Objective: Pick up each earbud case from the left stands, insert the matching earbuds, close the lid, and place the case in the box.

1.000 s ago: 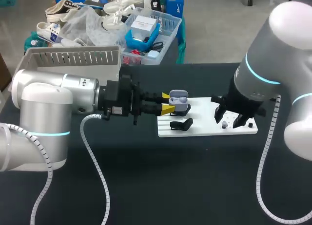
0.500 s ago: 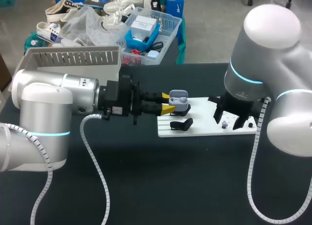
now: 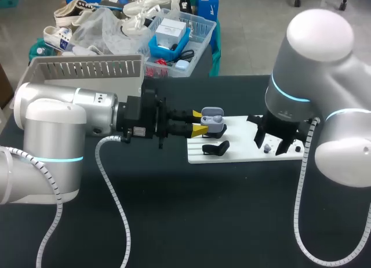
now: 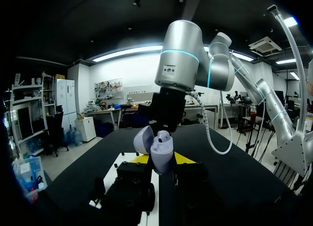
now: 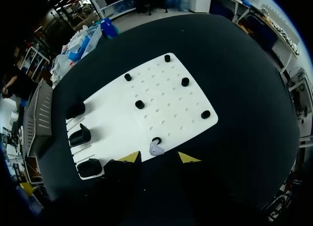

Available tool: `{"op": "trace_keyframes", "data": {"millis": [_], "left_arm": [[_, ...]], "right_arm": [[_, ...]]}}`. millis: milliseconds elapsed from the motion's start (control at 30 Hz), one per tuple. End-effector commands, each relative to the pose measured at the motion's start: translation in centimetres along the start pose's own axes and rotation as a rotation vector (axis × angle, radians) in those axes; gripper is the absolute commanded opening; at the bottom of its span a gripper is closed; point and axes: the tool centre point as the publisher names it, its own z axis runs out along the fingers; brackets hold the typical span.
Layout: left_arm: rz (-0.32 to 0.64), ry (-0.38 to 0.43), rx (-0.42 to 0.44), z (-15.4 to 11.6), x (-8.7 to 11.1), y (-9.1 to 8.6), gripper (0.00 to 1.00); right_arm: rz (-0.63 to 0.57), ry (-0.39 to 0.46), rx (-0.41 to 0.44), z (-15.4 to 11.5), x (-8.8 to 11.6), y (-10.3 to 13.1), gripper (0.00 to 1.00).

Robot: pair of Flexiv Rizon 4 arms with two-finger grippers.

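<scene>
Your left gripper (image 3: 199, 122) is clamping down on the lavender earbud case (image 3: 213, 118), lid flipped open. That's right around the middle of the head view, over the left end of the white board (image 3: 243, 155). A black stand (image 3: 215, 148) is sitting on the board just below it. Your right gripper (image 3: 277, 144) is hanging at centre-right over the board. Its fingers are spread apart, with a lavender earbud (image 5: 156, 148) lying just ahead of the tips.

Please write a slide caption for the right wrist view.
Right tool hovers open above a lavender earbud on the white board.
</scene>
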Motion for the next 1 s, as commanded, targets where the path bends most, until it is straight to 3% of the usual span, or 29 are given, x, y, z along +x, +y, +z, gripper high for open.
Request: {"op": "trace_keyframes", "data": {"millis": [33,1000], "left_arm": [[0.001,0.001,-0.003,0.1,0.0,0.0,0.0],[0.001,0.001,-0.003,0.1,0.0,0.0,0.0]], "right_arm": [[0.001,-0.009,-0.001,0.4,0.1,0.0,0.43],[-0.005,-0.008,-0.003,1.7,-0.3,0.0,0.33]]}}
